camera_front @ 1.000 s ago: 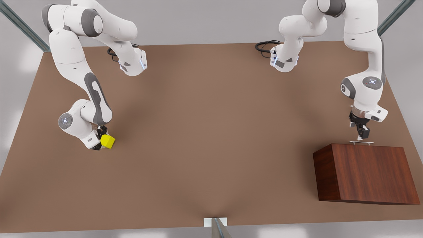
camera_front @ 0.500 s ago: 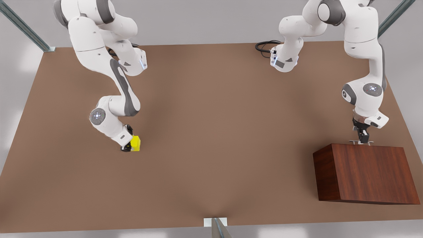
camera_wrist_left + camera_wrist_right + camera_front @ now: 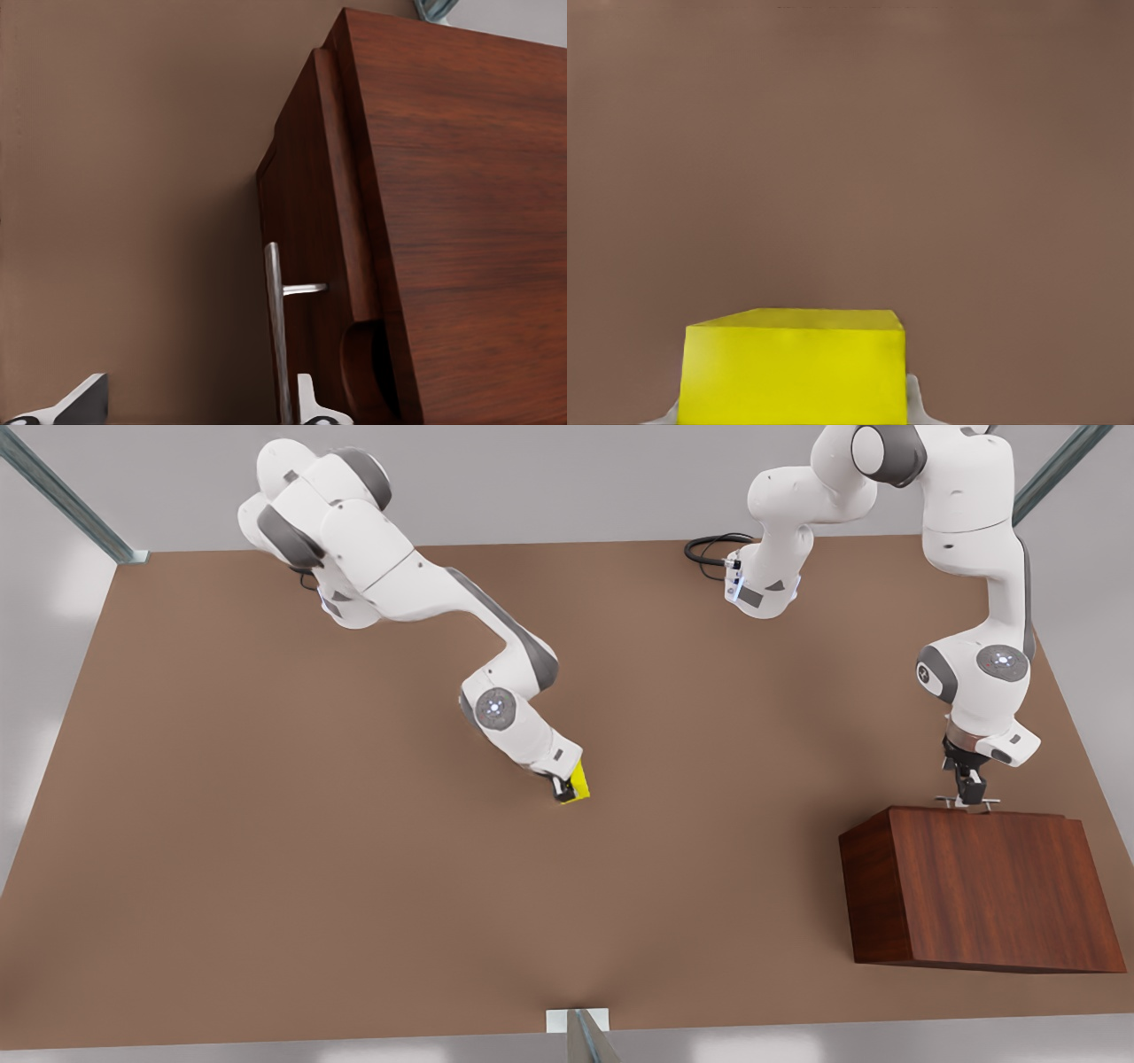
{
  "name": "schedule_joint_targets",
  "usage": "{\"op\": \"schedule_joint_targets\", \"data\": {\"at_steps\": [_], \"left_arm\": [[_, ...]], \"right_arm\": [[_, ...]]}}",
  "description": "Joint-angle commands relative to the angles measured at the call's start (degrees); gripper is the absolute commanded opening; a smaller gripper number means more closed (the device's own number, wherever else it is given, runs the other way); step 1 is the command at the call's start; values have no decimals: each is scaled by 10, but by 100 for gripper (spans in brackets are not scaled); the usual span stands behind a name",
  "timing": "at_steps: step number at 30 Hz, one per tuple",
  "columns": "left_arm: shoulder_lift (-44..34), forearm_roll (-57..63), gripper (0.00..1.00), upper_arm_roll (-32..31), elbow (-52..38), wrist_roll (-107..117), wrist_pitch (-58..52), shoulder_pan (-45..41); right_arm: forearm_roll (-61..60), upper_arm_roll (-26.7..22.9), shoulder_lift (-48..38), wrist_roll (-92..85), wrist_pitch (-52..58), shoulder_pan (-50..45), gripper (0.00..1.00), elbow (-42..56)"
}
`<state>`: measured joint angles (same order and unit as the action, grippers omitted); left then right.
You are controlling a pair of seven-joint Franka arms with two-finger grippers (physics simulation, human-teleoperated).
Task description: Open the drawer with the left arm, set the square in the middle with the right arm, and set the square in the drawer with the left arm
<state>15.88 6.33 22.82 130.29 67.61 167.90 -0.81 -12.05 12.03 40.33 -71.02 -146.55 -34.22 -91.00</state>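
The yellow square [image 3: 580, 781] hangs just above the middle of the brown table [image 3: 266, 824], with my right gripper [image 3: 569, 788] shut on it. In the right wrist view the square [image 3: 796, 372] sits between the fingertips [image 3: 917, 403]. At the front view's right stands the wooden cabinet [image 3: 983, 886]. My left gripper [image 3: 967, 790] is at its silver handle [image 3: 967, 803]. In the left wrist view the handle [image 3: 275, 336] stands between the spread fingers [image 3: 84, 403], close to one of them, and the drawer front [image 3: 306, 177] juts slightly out of the box.
Both arm bases stand at the table's far edge, with a black cable [image 3: 709, 549] beside one. A metal post [image 3: 580, 1036] rises at the near edge. Open tabletop lies between the square and the cabinet.
My right arm has swung the square from the front view's left toward the table's middle. My left gripper has dropped onto the handle, and the drawer front has edged out a little.
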Motion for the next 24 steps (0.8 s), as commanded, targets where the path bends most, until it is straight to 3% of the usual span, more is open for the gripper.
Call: {"op": "schedule_joint_targets", "data": {"at_steps": [1, 3, 8, 20, 21, 22, 24], "left_arm": [[-1, -2, 100, 2, 3, -22, -9, 1], [-1, -2, 100, 8, 3, -23, -9, 1], [-1, -1, 100, 27, 4, -44, -9, 1], [-48, -1, 100, 33, 42, -46, -58, -1], [-52, -1, 100, 33, 50, -47, -58, 0], [-57, -1, 100, 34, 54, -47, -59, -1], [-66, -1, 100, 38, 67, -47, -59, -1]], "right_arm": [[10, 3, 37, 195, -1, -30, 64, 55], [90, 0, 88, 196, -2, -60, 64, 113], [218, -3, 85, 191, 2, -73, 64, 108], [266, 0, 135, 109, -21, -125, 64, 171], [266, 0, 136, 111, -21, -127, 71, 172], [266, 1, 136, 112, -21, -128, 100, 170], [267, 2, 136, 106, -21, -128, 100, 172]]}}
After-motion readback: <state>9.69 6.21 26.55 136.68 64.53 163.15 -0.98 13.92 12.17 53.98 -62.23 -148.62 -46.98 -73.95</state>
